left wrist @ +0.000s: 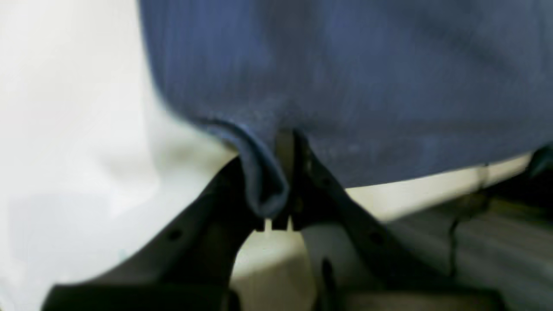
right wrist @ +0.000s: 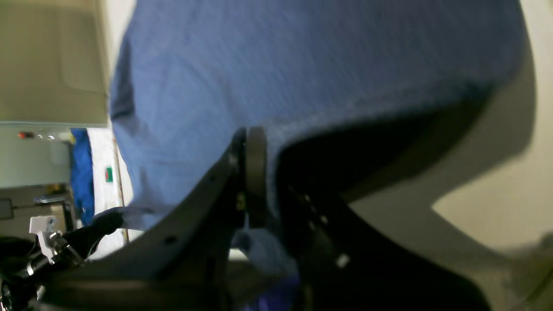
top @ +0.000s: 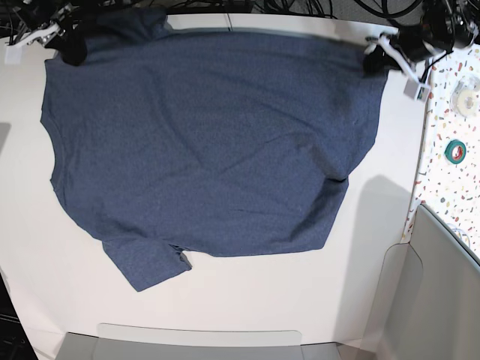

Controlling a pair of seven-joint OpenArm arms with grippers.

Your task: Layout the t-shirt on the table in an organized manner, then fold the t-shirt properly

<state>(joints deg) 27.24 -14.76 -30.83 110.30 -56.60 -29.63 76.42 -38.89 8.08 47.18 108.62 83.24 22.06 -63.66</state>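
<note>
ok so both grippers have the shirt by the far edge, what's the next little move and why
Probably bring both arms a little down and back toward the near side. The left gripper and right gripper are each shut on the t-shirt at its far corners, yet the cloth shows creases, and one sleeve lies bunched on the table. A gentle lowering should flatten it.

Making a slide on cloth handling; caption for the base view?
Both hands, left and right, pinch the navy t-shirt at its far corners over the white table.
</note>
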